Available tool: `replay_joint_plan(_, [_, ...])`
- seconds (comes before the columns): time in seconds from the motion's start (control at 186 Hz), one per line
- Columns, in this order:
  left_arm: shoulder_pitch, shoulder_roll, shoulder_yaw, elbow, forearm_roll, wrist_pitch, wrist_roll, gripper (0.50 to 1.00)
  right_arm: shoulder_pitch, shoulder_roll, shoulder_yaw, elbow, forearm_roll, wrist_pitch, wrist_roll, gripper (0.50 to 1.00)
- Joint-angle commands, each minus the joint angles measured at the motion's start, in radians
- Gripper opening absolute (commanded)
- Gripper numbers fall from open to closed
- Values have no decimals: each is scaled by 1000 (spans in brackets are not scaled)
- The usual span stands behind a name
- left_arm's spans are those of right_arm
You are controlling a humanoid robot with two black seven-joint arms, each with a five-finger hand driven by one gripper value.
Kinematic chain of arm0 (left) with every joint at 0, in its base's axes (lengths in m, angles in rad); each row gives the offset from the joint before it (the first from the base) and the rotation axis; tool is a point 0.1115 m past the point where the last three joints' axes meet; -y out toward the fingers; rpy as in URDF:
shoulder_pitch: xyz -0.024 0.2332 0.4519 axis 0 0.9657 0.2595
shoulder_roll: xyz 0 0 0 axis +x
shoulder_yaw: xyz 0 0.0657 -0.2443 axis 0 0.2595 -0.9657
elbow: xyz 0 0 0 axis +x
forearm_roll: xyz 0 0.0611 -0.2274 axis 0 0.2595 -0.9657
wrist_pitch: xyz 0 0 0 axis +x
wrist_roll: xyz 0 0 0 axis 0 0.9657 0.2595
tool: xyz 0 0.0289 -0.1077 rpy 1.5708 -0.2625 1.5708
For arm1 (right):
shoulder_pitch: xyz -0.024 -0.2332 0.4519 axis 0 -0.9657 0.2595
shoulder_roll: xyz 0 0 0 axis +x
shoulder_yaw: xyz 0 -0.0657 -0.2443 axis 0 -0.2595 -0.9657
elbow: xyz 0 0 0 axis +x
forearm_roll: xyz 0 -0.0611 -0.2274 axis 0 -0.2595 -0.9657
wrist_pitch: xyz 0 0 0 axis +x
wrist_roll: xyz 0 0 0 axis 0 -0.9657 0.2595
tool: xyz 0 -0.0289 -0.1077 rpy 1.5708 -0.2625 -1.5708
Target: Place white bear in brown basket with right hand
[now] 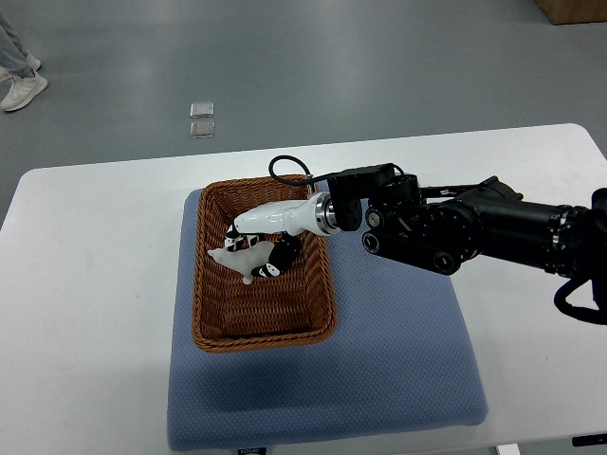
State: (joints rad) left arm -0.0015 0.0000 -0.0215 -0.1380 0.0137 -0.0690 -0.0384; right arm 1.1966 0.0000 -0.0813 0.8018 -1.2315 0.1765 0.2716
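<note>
A small white bear (240, 258) lies low inside the brown wicker basket (216, 322), in its far half. My right arm comes in from the right edge and reaches over the basket's right rim. My right hand (270, 248), with a white back and black fingers (281, 258), is down in the basket and curled around the bear's right side. Part of the bear is hidden under the hand. The left arm does not show.
The basket stands on a blue mat (398, 360) on a white table (85, 313). On the floor beyond the table are two small clear squares (201, 118), a person's shoes (21, 87) at top left and a cardboard box (574, 9) at top right.
</note>
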Motion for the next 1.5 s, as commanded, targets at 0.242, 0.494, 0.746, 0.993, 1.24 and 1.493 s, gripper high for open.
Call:
replay_joint_plan(0.242, [0,0,0,0,-1,0,0,1000,-19,0,2,-21,1,-9,0,690])
replay_joint_plan(0.494, [0,0,0,0,0,0,0,1000,-19,0,9,-20,10,-9,3,827])
replay_joint_plan(0.746, [0,0,0,0,0,0,0,1000,-2,-15,38,-10,30,-3,9,897])
replay_joint_plan(0.993, [0,0,0,0,0,0,0,1000,-6,-77,268,-10,125,15,9,903])
replay_joint_plan(1.24, [0,0,0,0,-1,0,0,1000,-212,-104,629,-12,343,3,97,905])
replay_joint_plan(1.493, [0,0,-1,0,0,0,0,1000,-402,-41,908,-18,388,-80,170,905])
